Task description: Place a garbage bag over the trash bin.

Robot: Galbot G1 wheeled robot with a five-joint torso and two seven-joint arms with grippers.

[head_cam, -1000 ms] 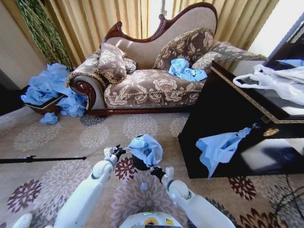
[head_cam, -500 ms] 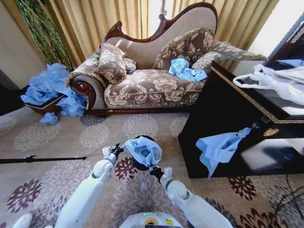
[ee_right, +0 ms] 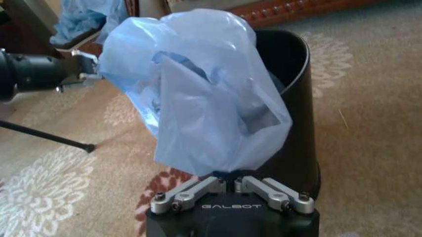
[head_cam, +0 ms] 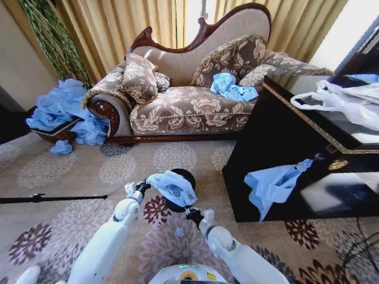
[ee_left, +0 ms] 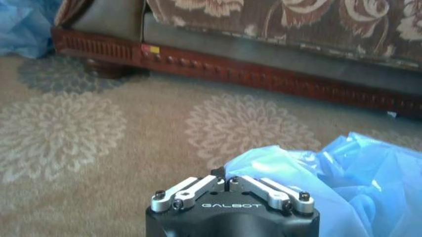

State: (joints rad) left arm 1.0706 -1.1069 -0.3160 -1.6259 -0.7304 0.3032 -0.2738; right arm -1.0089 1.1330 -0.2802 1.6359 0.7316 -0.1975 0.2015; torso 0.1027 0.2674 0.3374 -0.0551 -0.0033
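Head view: I am holding the garbage bag [head_cam: 173, 186] stretched between my two pincers, low over the patterned carpet [head_cam: 71, 171] in front of the sofa [head_cam: 195, 89]. My left pincer [head_cam: 140, 187] is pinching the bag's left edge; my right pincer [head_cam: 190, 213] is pinching its near lower edge. The bag is draping over the near and left part of the trash bin [head_cam: 183, 176], whose black rim is showing at the far right side of the bag. The bin is standing on the carpet, near the dark cabinet [head_cam: 278, 136] on my right. Other blue bags are lying on the sofa seat, hanging on the cabinet front, and piling up at the sofa's left end.

Left wrist view: my left pincer [ee_left: 226, 180] is sitting with its fingers pressed together on a fold of the light-blue plastic [ee_left: 329, 187]. The sofa's wooden base rail [ee_left: 264, 74] is running across the carpet beyond.

Right wrist view: my right pincer [ee_right: 232, 181] is holding the bag's lower hem [ee_right: 204, 98]. The bag is bulging over the bin's [ee_right: 297, 108] rim, covering the side toward the left pincer [ee_right: 89, 69]; the bin's opposite wall and part of its mouth are standing uncovered.
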